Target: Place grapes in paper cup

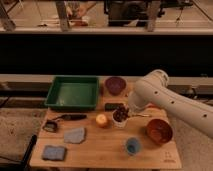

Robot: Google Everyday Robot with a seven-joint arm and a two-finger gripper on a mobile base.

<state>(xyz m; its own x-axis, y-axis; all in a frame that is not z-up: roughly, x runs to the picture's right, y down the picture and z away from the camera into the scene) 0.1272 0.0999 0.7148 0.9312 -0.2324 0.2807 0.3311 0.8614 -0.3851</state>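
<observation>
The dark reddish-purple grapes [120, 113] sit at the mouth of the small white paper cup [120, 123], which stands mid-table on the wooden board. My gripper [128, 112] is right beside the grapes on their right, at the end of the white arm [155, 92] that reaches in from the right. The arm hides most of the gripper. I cannot tell whether it still holds the grapes.
A green tray [74, 92] and a dark purple bowl [115, 85] are at the back. An orange-brown bowl [159, 131] and a small blue cup [132, 145] are at the front right. An orange ball [101, 120], a grey cloth [75, 135], a blue sponge [53, 152] and a black tool [70, 117] lie at the left.
</observation>
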